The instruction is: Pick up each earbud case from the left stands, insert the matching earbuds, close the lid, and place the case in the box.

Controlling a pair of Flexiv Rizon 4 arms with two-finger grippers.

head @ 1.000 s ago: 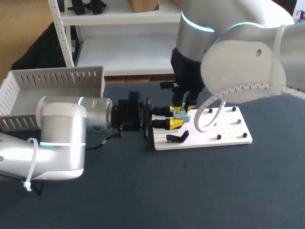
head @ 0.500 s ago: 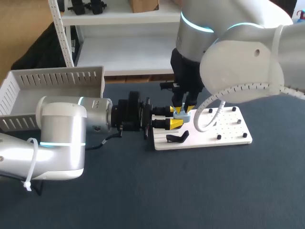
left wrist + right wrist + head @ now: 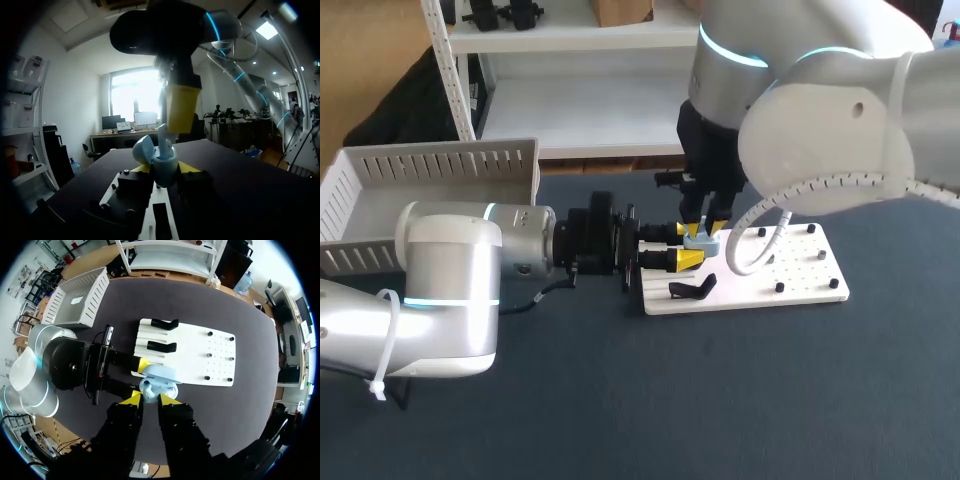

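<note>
Nothing has moved: the left gripper (image 3: 683,246) still clamps the open earbud case (image 3: 703,241), while the right gripper (image 3: 705,215), mostly shut, hangs just above, apparently mid-insertion.

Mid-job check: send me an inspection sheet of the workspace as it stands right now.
surface: dark table with a white pegged board lying on it.
job's things: light blue earbud case, lid open, held by the board's edge; black stands on the board, no case on them; box at the table's left rear.
clutter: nothing seen.
grippers: left gripper shut on the earbud case from the side; right gripper directly above the case, mostly shut.
cables: white cable loops from the right arm over the board; black cable hangs under the left arm.
surroundings: nobody reaching over the table.
</note>
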